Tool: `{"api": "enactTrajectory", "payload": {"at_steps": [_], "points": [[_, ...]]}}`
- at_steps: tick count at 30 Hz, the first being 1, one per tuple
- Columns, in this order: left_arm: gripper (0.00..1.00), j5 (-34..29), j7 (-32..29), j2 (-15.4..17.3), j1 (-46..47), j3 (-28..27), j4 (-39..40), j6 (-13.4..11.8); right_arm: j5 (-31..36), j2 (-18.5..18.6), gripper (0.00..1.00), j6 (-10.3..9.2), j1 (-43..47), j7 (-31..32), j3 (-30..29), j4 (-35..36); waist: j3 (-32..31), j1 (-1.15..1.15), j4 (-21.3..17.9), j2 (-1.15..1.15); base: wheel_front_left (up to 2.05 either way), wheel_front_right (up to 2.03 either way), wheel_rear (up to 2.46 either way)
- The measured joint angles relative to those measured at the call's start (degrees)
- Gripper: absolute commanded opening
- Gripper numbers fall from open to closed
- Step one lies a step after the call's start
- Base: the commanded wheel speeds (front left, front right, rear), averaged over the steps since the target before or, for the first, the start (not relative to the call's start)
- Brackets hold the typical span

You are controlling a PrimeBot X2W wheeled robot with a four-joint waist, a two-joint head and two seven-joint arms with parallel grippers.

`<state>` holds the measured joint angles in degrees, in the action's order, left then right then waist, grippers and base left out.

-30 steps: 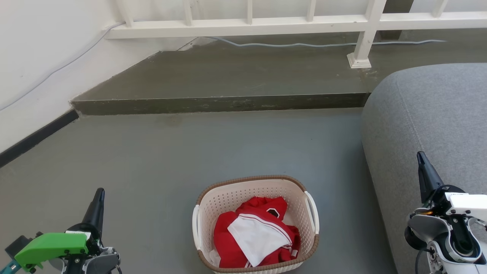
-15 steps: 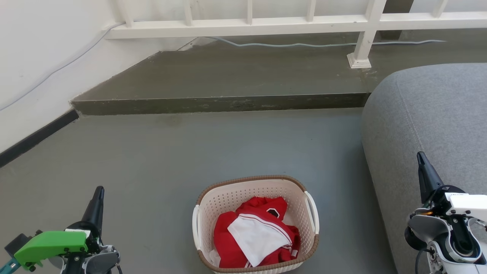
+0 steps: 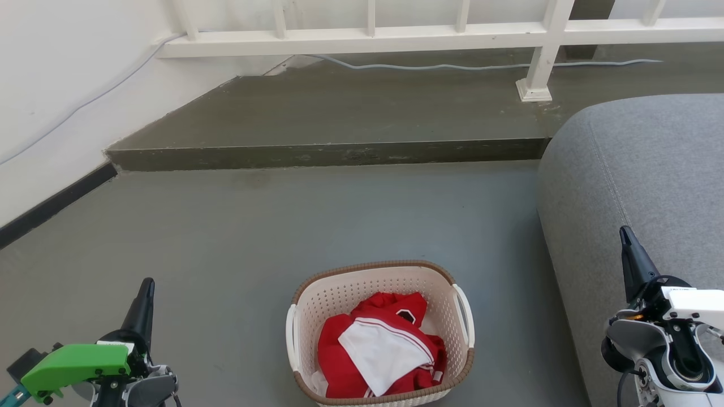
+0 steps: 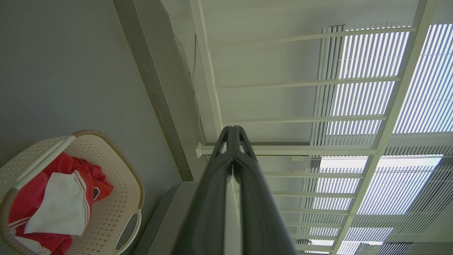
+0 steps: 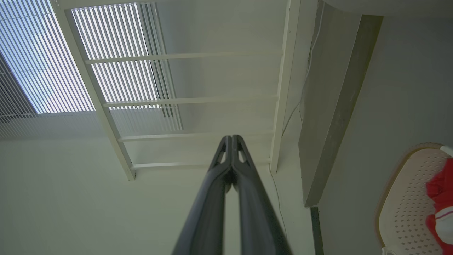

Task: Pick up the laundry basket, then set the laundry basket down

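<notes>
The laundry basket (image 3: 334,297) stands on the grey floor at the bottom centre of the head view, cream with a brown rim and two white side handles. Red and white clothes (image 3: 382,347) lie inside it. My left gripper (image 3: 148,284) is shut at the lower left, well apart from the basket's left handle. My right gripper (image 3: 624,232) is shut at the lower right, over the grey sofa, apart from the basket. The left wrist view has the laundry basket (image 4: 116,198) at its lower left and the left gripper (image 4: 233,129) empty. The right wrist view has the basket (image 5: 407,198) at its right edge and the right gripper (image 5: 231,138) empty.
A grey sofa (image 3: 650,186) fills the right side, close to the basket. A raised concrete step (image 3: 328,152) runs across behind, with a white railing (image 3: 396,37) and a cable (image 3: 430,66) on it. A white wall (image 3: 51,85) with a dark skirting borders the left.
</notes>
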<state>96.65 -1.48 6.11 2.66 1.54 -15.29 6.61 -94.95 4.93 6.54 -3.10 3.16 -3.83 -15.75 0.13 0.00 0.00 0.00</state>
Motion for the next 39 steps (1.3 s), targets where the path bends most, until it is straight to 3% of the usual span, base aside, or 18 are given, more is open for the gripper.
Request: {"api": "enactTrajectory", "payload": {"at_steps": [39], "points": [[0.00,0.0,-0.1,0.0,0.0,-0.3,-0.5,0.4,0.0,-0.3,0.00,0.01,0.0,0.1,-0.3,-0.2,0.0,0.00,0.0,0.00,0.00,0.00,0.00]]}}
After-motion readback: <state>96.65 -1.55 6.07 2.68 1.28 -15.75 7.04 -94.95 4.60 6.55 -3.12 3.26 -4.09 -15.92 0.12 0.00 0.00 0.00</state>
